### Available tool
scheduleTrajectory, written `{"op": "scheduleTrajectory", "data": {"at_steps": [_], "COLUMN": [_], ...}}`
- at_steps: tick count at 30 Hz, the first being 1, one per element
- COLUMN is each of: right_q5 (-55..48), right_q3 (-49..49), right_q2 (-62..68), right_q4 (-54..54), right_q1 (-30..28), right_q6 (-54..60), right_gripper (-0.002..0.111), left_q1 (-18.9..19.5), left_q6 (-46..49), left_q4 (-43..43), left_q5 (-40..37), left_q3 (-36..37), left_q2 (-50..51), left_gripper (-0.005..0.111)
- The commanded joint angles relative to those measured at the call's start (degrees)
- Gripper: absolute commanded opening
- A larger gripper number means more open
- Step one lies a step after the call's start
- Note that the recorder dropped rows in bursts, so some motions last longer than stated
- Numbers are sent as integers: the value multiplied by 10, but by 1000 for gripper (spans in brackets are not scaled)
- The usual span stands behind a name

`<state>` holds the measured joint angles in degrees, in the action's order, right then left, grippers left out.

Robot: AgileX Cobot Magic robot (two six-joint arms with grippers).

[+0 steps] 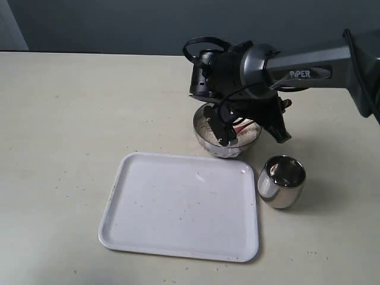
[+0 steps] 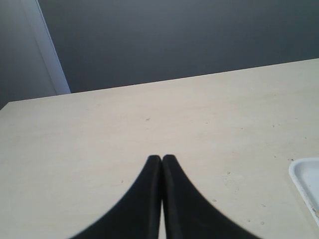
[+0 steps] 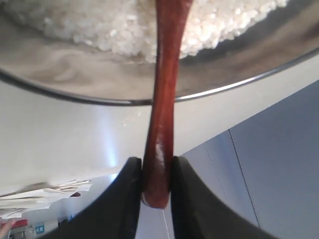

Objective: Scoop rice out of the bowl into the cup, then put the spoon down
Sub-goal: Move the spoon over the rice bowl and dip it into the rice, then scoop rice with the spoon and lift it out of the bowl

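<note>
The steel bowl (image 1: 208, 138) sits behind the tray, holding white rice (image 1: 205, 124). My right gripper (image 1: 228, 132) hangs over the bowl, shut on the handle of the reddish-brown wooden spoon (image 1: 242, 126). In the right wrist view the spoon (image 3: 163, 99) runs from between my fingers (image 3: 130, 172) over the bowl rim (image 3: 99, 97) into the rice (image 3: 119, 30); its scoop is hidden. The steel cup (image 1: 282, 181) stands to the right of the tray, apart from the bowl. My left gripper (image 2: 162, 158) is shut on nothing above bare table and does not show in the exterior view.
A white rectangular tray (image 1: 178, 208) lies in front of the bowl; its corner (image 2: 306, 179) shows in the left wrist view. The right arm (image 1: 297, 68) stretches in from the right edge, over the table behind the cup.
</note>
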<state>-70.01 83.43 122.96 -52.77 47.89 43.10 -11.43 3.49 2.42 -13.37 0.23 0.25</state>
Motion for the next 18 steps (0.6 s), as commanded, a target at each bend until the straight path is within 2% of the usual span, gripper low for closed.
{"op": "scheduleTrajectory", "data": {"at_steps": [1, 5, 18], "right_q5": [0, 0, 0], "right_q3": [6, 47, 54], "right_q2": [-6, -6, -6], "right_q4": [35, 136, 181], "right_q1": [-16, -27, -55], "right_q6": [9, 23, 27], "right_gripper": [0, 0, 0], "left_q1": [-2, -2, -2], "left_q6": [-4, -4, -4], "left_q4": [0, 0, 0], "left_q5": [1, 1, 1], "left_q3": [-2, -2, -2], "left_q2": [-3, -3, -3], "left_gripper": [1, 1, 1]}}
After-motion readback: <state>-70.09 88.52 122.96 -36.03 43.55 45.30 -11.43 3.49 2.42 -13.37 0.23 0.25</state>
